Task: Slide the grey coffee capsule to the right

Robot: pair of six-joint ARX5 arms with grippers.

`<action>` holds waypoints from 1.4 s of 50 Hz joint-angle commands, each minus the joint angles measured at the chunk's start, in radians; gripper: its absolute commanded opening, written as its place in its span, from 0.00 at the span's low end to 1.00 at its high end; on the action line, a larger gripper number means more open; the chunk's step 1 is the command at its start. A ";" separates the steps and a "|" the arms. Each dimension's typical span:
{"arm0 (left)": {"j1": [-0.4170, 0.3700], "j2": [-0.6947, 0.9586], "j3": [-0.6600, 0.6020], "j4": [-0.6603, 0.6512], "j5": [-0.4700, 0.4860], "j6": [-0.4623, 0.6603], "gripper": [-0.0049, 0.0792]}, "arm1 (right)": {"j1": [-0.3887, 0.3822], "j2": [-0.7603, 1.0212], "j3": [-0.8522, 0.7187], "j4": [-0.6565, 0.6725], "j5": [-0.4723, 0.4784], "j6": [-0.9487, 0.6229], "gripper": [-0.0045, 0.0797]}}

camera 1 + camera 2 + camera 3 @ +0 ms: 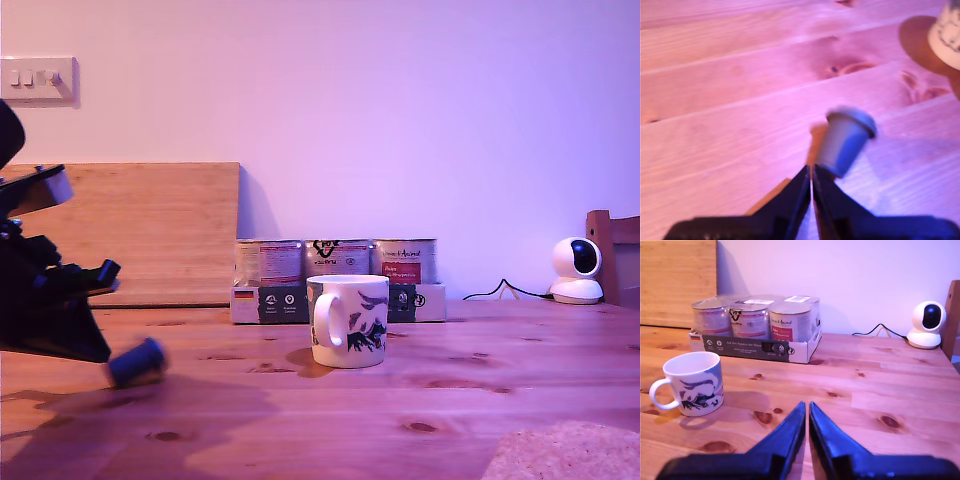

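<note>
Both jaws sit pressed together, gripping nothing. From the exterior view, my first gripper [100, 278] is at the left, the grey coffee capsule [137, 362] lying tipped beside it; bare table [470, 400] runs right, past the mug [349, 320]. My first wrist view shows the capsule blurred, rim outward, touching the fingertips [826, 185]. My second gripper [807, 420] faces bare boards.
</note>
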 commanded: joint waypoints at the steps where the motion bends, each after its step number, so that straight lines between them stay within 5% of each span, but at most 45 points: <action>1: -0.002 0.005 -0.001 0.008 -0.002 -0.004 0.03 | -0.001 0.000 0.002 0.011 -0.001 0.005 0.04; 28: -0.029 0.117 0.111 0.037 -0.034 0.000 0.03 | -0.001 0.000 0.002 0.011 -0.003 0.005 0.04; 70: -0.135 0.142 0.138 -0.163 -0.034 -0.090 0.03 | -0.001 0.000 0.002 0.011 -0.003 0.005 0.04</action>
